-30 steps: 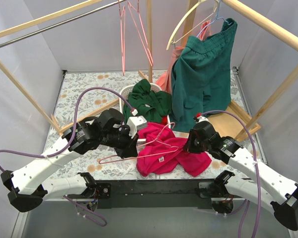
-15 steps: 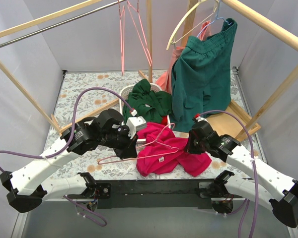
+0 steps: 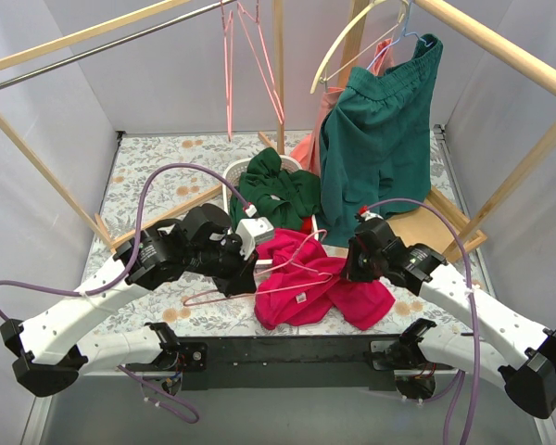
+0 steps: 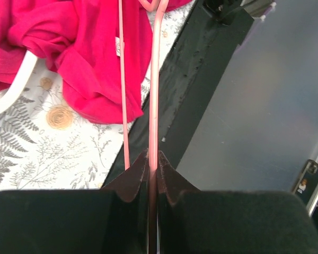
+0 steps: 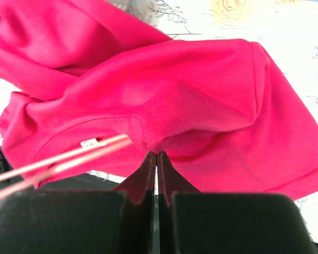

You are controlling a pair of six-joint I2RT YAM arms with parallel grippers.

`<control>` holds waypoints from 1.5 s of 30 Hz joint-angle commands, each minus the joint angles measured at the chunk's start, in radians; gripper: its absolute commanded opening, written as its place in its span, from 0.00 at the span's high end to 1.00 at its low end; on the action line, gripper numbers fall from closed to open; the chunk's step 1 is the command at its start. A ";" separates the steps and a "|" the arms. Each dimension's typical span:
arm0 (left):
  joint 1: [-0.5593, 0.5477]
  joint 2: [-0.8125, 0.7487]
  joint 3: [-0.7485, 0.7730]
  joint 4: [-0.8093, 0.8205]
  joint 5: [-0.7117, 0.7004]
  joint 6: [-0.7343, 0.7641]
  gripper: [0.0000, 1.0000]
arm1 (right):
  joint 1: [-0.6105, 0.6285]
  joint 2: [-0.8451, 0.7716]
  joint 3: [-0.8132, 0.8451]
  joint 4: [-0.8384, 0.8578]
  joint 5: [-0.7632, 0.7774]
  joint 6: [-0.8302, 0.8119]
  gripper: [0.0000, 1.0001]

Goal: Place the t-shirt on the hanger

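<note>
The crimson-pink t-shirt [image 3: 315, 283] lies crumpled on the floral table between my arms, its white neck label facing up. The thin pale-pink wire hanger [image 3: 208, 298] lies across it, hook end toward the shirt. My left gripper [image 3: 246, 278] is shut on the hanger wire [image 4: 155, 79], just left of the shirt [image 4: 85, 47]. My right gripper [image 3: 349, 269] is shut on a pinch of the t-shirt's cloth [image 5: 201, 90] at the shirt's right side. The hanger wire [image 5: 69, 159] shows blurred to the left of the right gripper [image 5: 156, 154].
A dark green garment [image 3: 278, 190] sits in a white basket behind the shirt. Teal-green shorts [image 3: 380, 139] hang at the back right under a cream curved hanger [image 3: 352, 42]. Pink wire hangers [image 3: 250, 46] hang from the rail. The black table edge [image 3: 287, 350] is near.
My right gripper has shifted slightly up and to the left with the shirt cloth in it. The left gripper and the hanger have barely moved.
</note>
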 commanded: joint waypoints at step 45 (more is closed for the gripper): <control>-0.013 0.052 -0.433 1.126 0.035 -0.287 1.00 | 0.151 -0.048 0.341 -0.080 0.063 -0.106 0.48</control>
